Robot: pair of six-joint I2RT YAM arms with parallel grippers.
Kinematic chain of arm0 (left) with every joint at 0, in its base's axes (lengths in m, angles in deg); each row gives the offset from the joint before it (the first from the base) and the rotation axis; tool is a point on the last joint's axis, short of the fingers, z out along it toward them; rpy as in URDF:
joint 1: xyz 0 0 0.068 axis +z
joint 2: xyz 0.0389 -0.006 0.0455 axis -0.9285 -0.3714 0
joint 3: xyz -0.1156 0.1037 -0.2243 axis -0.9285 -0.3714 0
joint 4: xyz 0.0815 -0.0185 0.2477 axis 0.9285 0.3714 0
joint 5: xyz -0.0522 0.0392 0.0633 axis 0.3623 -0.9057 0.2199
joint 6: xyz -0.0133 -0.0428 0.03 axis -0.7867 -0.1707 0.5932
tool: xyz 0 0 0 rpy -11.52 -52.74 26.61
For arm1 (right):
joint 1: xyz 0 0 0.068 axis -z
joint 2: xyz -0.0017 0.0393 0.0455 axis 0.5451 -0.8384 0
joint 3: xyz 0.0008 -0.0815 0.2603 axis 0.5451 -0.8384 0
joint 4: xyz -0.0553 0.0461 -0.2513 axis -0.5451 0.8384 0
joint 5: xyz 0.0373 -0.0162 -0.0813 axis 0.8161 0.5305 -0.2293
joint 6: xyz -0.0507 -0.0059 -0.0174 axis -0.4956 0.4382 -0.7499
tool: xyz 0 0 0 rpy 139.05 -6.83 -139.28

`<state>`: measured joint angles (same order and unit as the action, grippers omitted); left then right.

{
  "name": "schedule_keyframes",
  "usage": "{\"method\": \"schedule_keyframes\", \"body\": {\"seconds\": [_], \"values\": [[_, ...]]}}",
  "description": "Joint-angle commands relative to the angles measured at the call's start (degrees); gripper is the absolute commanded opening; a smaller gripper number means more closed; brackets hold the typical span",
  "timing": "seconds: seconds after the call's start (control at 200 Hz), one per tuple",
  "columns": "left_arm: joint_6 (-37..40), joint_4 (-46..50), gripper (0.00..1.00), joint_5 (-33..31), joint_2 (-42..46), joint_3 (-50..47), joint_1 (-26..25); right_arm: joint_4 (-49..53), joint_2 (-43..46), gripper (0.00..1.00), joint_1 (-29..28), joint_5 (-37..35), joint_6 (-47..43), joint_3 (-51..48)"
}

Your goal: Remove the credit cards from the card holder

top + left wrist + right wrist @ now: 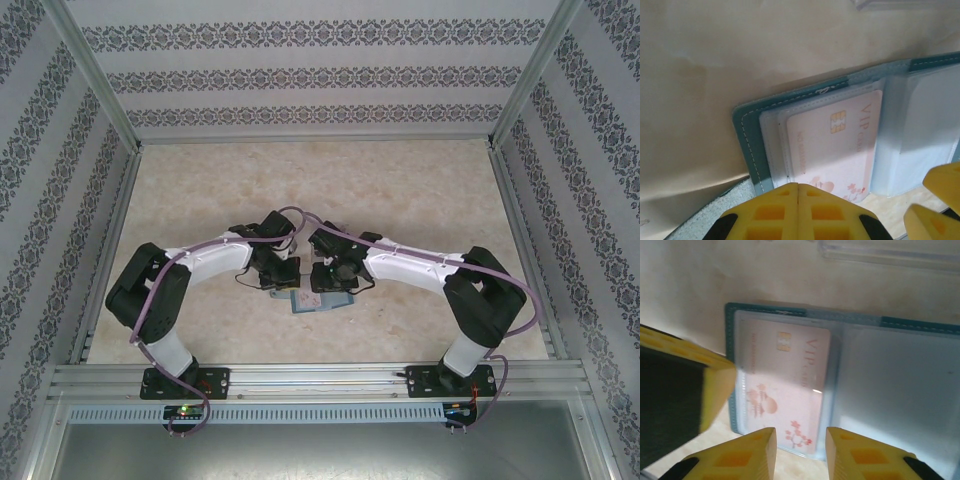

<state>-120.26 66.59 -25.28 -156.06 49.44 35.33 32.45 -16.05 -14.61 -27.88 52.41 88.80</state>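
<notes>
Right gripper (801, 436): yellow fingers parted by a moderate gap, holding nothing. Just ahead of that gap sits the near short edge of the pale pink rectangular credit card (785, 375), printed with a gold chip, "VIP" lettering and blossoms. The card's long axis runs straight away from the right jaws, so the short end faces them. The card is tucked under a clear plastic sleeve in the left panel of the teal-blue stitched folding card holder (729, 355), which lies opened flat on the beige marbled table (400, 190). The holder's right panel shows a pale sleeve, contents not legible. Left gripper (798, 192): yellow pads closed flush, no gap along the seam, set over the near edge of the same left panel. Whether a thin sleeve edge is nipped between them cannot be told. Judgement: the right arm is the better placed for the pull, open and lined up with the card's end. The left looks suited to pinning the holder down. Which side the sleeve opens on is unclear. A clear flat plastic piece (890, 255) lies on the table beyond the holder, apart from it.
</notes>
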Motion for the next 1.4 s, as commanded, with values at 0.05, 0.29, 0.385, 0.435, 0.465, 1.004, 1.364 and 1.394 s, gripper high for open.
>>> {"method": "schedule_keyframes", "body": {"seconds": [0.05,0.29,0.385,0.435,0.465,1.004,1.364,1.394], "values": [[0.16,-0.41,0.0,0.7,-1.66,1.54,-0.73,-4.12,-1.97,0.31,0.79,4.09,1.63,-1.05],[1.27,1.96,0.0,-0.87,-3.14,1.8,-0.76,-5.5,-4.0,0.31,1.14,4.82,1.74,-1.18],[1.5,2.18,0.0,-0.98,-3.1,1.73,-0.76,-5.56,-4.97,0.31,1.3,4.77,1.64,-1.24],[1.58,2.38,0.0,-1.0,-3.1,1.77,-0.71,-5.69,-5.55,0.31,1.35,4.69,1.63,-1.38],[1.67,2.45,0.0,-1.0,-3.1,1.71,-0.71,-5.72,-5.77,0.31,1.37,4.62,1.63,-1.35],[1.59,3.85,0.0,-1.74,-1.26,1.83,-0.72,-1.35,-5.04,0.32,1.85,0.15,-0.56,-1.3],[1.4,5.34,0.0,-0.84,-0.55,4.7,-0.96,-3.55,-1.15,0.33,2.69,2.98,0.23,-2.19],[1.35,5.51,0.0,-0.81,-0.55,4.91,-1.06,-3.79,-1.07,0.33,2.96,3.13,0.24,-2.37]]}}
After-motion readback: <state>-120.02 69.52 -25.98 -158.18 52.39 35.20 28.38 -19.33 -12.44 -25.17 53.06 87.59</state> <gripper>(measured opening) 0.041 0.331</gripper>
